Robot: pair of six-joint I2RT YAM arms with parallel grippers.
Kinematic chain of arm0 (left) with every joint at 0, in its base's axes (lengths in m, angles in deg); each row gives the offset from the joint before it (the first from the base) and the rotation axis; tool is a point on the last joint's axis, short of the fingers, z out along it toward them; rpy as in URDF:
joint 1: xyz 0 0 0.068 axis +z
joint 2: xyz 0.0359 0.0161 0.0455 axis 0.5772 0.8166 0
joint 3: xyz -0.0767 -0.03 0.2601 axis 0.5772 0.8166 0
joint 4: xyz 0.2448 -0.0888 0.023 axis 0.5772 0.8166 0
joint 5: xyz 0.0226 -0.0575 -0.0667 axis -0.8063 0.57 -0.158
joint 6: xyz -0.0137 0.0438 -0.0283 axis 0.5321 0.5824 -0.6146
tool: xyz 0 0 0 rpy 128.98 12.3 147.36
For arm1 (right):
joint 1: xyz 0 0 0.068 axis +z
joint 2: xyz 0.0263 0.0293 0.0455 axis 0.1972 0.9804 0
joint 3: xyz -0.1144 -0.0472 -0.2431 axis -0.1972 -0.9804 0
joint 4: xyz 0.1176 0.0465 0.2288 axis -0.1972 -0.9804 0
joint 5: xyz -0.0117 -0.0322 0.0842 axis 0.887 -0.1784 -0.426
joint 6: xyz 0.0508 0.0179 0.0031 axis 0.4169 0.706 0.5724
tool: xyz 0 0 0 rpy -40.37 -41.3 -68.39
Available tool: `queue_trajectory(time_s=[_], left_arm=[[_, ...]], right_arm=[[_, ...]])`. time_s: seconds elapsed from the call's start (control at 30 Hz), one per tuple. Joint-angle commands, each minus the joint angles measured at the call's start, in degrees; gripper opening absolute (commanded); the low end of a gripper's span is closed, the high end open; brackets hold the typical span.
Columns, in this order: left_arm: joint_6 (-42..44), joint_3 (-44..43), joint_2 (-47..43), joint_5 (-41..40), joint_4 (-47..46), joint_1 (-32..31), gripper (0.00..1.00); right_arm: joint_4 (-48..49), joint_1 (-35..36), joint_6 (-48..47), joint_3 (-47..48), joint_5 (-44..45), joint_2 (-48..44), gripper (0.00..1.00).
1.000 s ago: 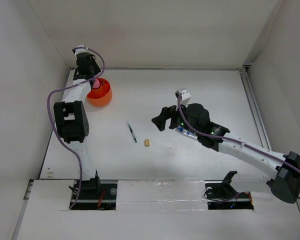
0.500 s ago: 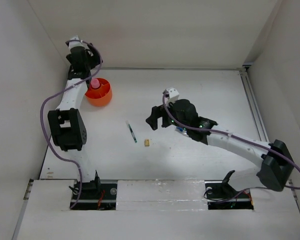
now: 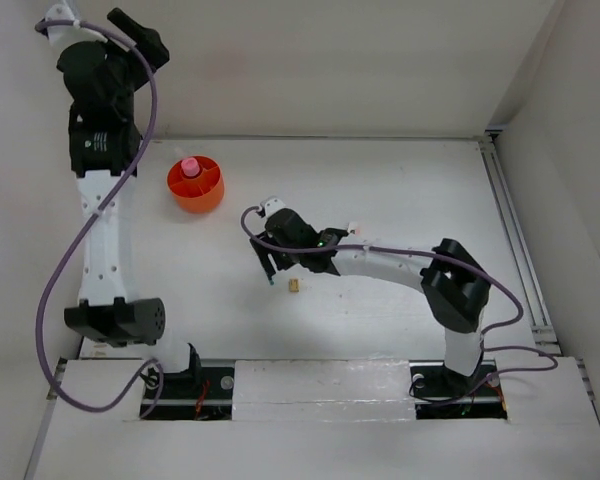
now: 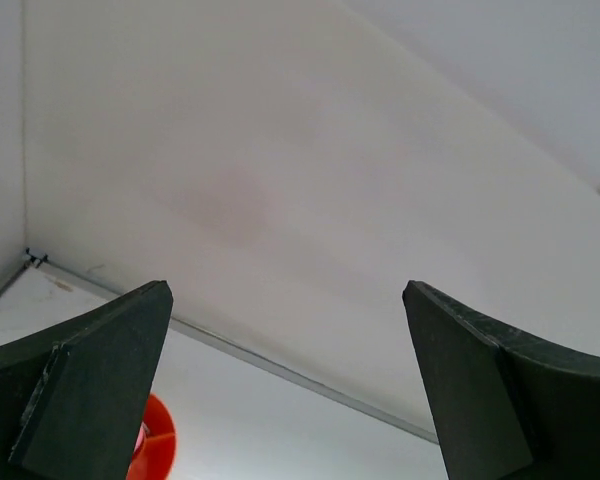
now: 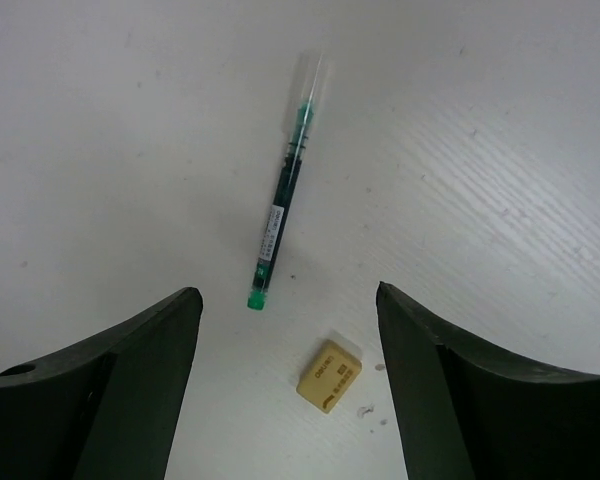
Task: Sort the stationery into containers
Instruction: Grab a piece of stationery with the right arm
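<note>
The left gripper (image 4: 285,295) hangs high at the table's (image 3: 400,180) 10 o'clock, jaws wide and empty, away from the orange tub (image 3: 216,192) holding a pink-capped tube (image 3: 190,165). At centre, the right gripper (image 5: 285,330) hovers spread and empty over a green pen (image 5: 285,205), with an eraser (image 5: 329,375) at its 5 o'clock. Light, stiff and likely slick, the pen suits a mid-barrel grip. Bare tabletop surrounds it, edges well apart.

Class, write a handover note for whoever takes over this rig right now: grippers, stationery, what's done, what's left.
Left gripper: open, empty, raised high, away from the tub.
Right gripper: open, empty, over the green-tipped pen and tan eraser, both lying loose on the table.
Done: pink-capped tube sits in the orange tub.
Left: pen and eraser into the tub.
</note>
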Motion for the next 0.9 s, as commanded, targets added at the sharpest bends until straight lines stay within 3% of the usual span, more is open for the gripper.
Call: queue_trajectory(time_s=[0.0,0.07,0.13,0.27,0.43,0.63,0.8,0.87], left_arm=[[-8.4,9.6,-8.4,2.1,4.4,1.3,1.00],[-11.0,23.2,-16.8,4.8,-0.5,1.3,1.00],[-13.1,29.5,-20.8,7.6,-5.4,1.3,1.00],[-13.7,38.8,-26.8,7.6,-5.4,0.6,1.00],[-11.4,43.2,-30.8,7.1,-3.1,0.6,1.00],[-9.8,46.0,-34.7,7.6,-1.7,0.6,1.00],[-7.9,46.0,-35.4,6.5,0.6,0.6,1.00],[-7.9,46.0,-35.4,6.5,0.6,0.6,1.00]], right_arm=[[-2.5,1.1,-0.4,3.9,3.5,2.9,0.76],[-2.5,1.6,-0.4,5.3,4.0,4.4,0.75],[-3.2,1.6,-0.4,6.6,3.5,6.8,0.73],[-3.2,2.2,-0.4,8.2,3.5,9.8,0.72],[-4.0,2.2,-1.0,12.2,4.0,13.8,0.70],[-10.5,2.2,0.5,18.3,7.4,18.6,0.53],[-13.1,2.2,2.5,19.4,9.2,21.3,0.44],[-13.1,2.7,3.0,19.4,8.2,21.8,0.35]])
